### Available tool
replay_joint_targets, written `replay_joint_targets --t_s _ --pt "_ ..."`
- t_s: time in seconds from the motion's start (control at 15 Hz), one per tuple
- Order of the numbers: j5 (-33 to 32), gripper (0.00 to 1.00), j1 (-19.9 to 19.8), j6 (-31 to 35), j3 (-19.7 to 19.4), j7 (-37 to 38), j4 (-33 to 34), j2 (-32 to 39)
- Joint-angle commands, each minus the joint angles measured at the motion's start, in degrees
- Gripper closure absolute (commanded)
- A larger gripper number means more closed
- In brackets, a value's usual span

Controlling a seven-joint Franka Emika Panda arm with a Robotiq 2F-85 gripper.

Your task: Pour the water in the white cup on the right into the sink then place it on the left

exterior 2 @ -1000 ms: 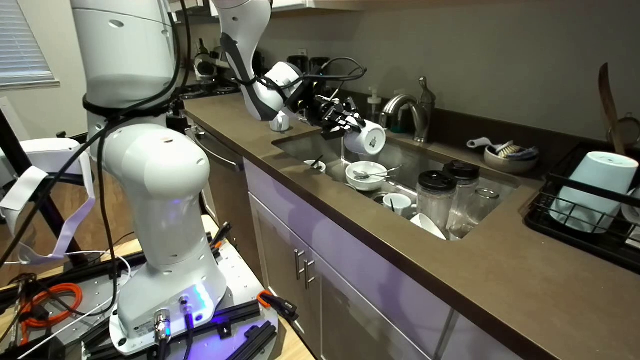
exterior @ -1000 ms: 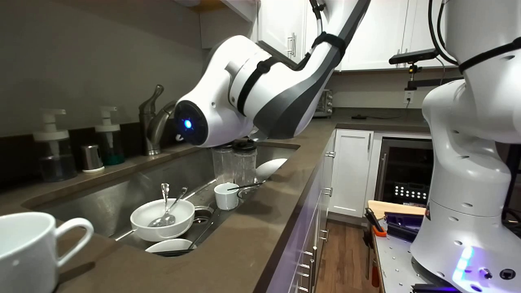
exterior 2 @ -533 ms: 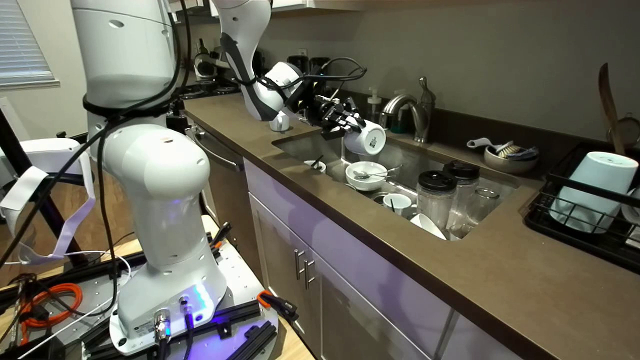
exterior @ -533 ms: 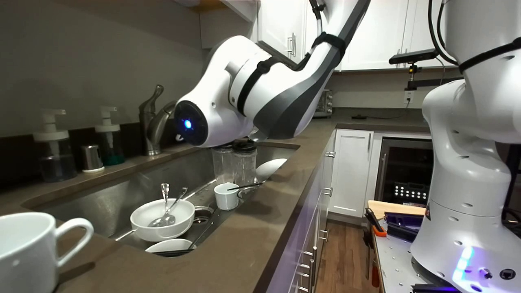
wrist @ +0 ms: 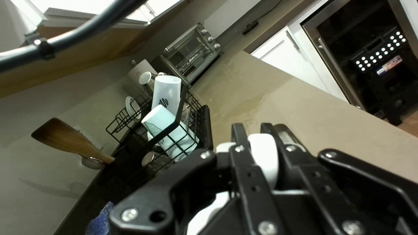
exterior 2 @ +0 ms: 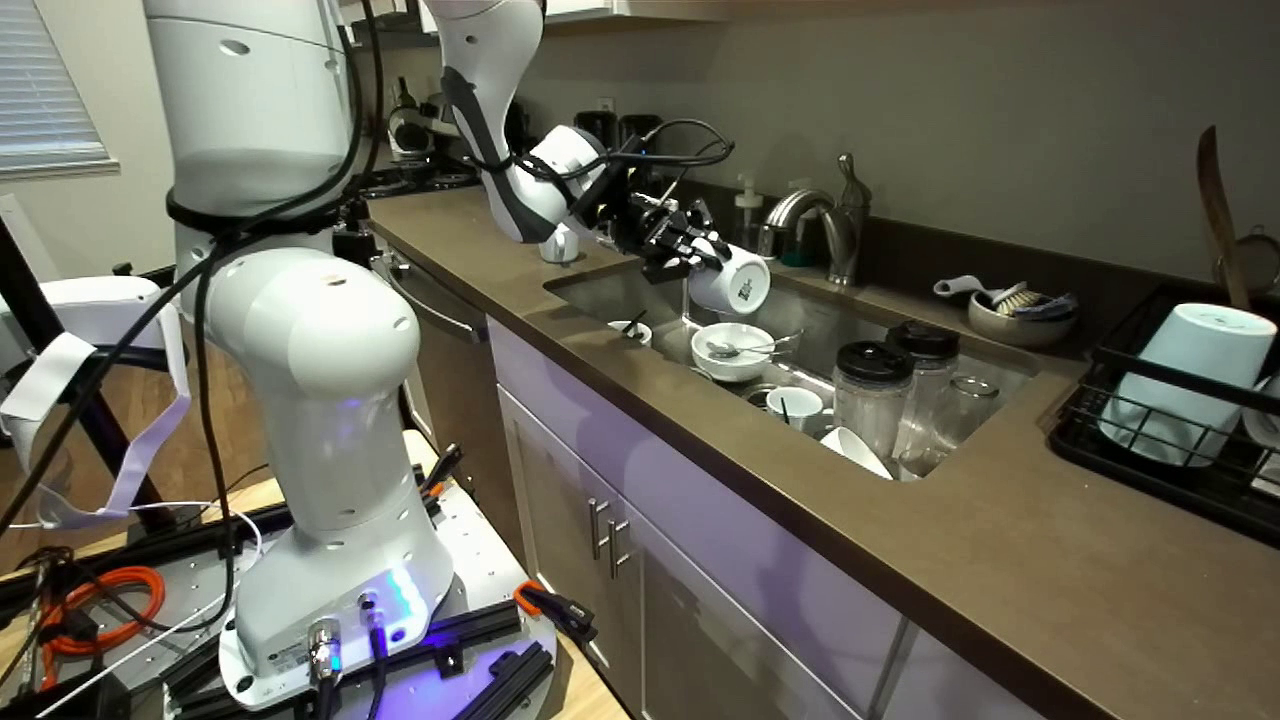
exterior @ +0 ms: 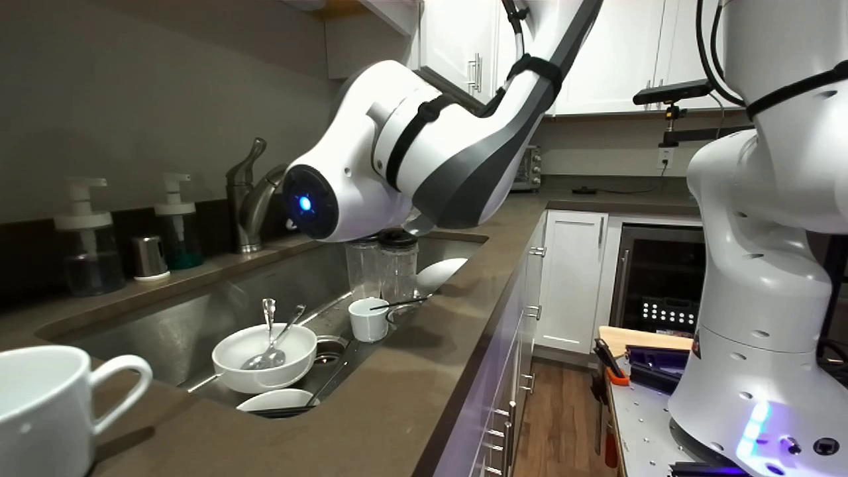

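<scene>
The end effector [wrist: 255,134] is pinching a white part of the white cup [exterior 2: 733,281], probably its handle, and that part is filling the narrow gap. In an exterior view the cup is hanging in the air over the sink [exterior 2: 825,325], a bit above and right of the middle of the frame. It is leaning so much that it is almost lying on its side, and its bottom is facing right and toward us.

So the picking up is looking done, and I am guessing the pouring is happening or ending. The cup's mouth is hiding from us, so I cannot tell if water is running out or sitting inside. Turning the cup upright and putting it down on the left are waiting to happen. I am guessing the left spot is lying at the upper left of that frame, on the brown counter [exterior 2: 480,262].

The other mug [exterior 2: 558,247] is standing there, so the cup is needing its own spot beside it. A white bowl [exterior 2: 735,372] with spoons [exterior 2: 722,350] is sitting in the sink below the cup, and a little cup [exterior 2: 800,405] and two jars [exterior 2: 873,400] are crowding farther right. The faucet [exterior 2: 845,240] is standing near, up and to the right, so going that way is risking a bump. A dish rack [exterior 2: 1090,470] is filling the right edge.
</scene>
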Motion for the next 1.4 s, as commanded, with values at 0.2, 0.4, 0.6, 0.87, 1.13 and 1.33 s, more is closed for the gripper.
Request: replay_joint_targets --t_s 0.2,0.4,0.6,0.87,1.13,1.33 --pt "0.1 0.96 0.2 3.5 1.8 -1.3 -1.6 -2.5" --pt "1.3 0.96 0.4 5.1 2.7 -1.3 -1.6 -3.1" --pt "4.7 0.96 0.4 7.2 3.5 -1.0 -1.2 -4.3" --pt "9.2 0.96 0.7 11.2 4.2 -1.4 -1.6 -7.0" --pt "11.1 0.96 1.5 16.5 4.6 -1.3 -2.0 -9.7" --pt "11.8 0.96 2.0 22.0 4.8 -1.7 -1.9 -11.4"
